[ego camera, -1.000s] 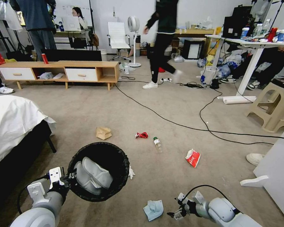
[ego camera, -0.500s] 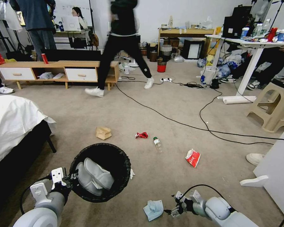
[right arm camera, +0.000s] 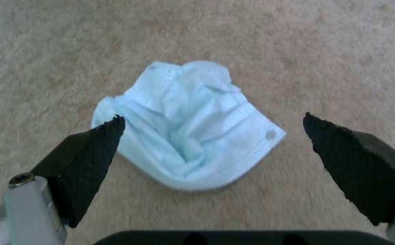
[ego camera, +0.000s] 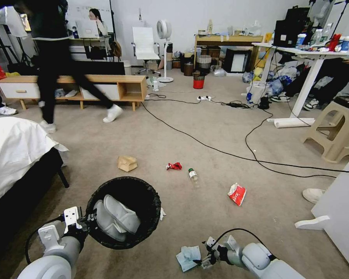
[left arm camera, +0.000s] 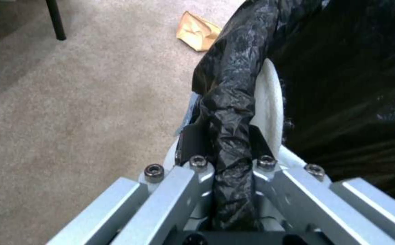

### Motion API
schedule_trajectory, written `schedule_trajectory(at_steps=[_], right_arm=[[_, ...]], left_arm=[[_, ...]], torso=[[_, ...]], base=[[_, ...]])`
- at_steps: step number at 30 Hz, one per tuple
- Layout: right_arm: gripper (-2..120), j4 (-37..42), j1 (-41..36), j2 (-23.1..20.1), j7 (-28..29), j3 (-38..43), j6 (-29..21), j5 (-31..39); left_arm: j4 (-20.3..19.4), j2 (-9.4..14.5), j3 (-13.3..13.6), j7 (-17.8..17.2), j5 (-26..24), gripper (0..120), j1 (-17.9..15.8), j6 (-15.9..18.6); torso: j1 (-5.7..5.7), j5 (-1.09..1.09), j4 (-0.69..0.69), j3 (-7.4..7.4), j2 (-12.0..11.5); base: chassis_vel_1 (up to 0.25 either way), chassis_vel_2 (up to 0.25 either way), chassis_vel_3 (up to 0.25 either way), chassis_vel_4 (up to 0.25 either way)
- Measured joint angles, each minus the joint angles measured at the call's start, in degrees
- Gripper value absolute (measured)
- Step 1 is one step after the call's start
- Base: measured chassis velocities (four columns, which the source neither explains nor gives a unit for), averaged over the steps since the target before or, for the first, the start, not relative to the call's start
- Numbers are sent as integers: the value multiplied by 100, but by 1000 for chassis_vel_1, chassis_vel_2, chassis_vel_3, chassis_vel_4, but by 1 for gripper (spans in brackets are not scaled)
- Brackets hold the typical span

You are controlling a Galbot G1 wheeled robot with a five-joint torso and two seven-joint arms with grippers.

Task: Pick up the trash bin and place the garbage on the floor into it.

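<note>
Seeing my left gripper (left arm camera: 227,170) clenched on the trash bin (ego camera: 123,212) rim, fingers (left arm camera: 193,146) pinching the crinkled black liner bag folded over the pale wall, one inside and one outside; bin sits at the lower left in the head view. It's round, liner glossy and wrinkled, with a pale moulded piece (ego camera: 114,217) inside. Right gripper (right arm camera: 213,131) is spread wide, black textured pads (right arm camera: 88,160) straddling a crumpled pale blue face mask (right arm camera: 188,122) on the floor (ego camera: 205,147), not touching it that I can see. Mask is soft, pleated, folded on itself, lying just right of the bin in the head view. Carpet is short-pile beige. Farther out lie a crumpled brown paper bag (ego camera: 127,163), crushed red wrapper (ego camera: 174,166), small clear bottle (ego camera: 193,177) on its side, red-and-white packet (ego camera: 237,193). White scrap (ego camera: 161,213) right against the bin's right side.
</note>
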Motion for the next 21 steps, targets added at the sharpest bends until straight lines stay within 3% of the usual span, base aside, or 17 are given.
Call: schedule_trajectory(at_steps=[21], right_arm=[[98,-652,168,540,15,-78,328,-175]], left_arm=[[77,-80,52,35,99,3,-30,-30]], torso=[[0,1,0,0,0]], base=[[0,0,0,0]])
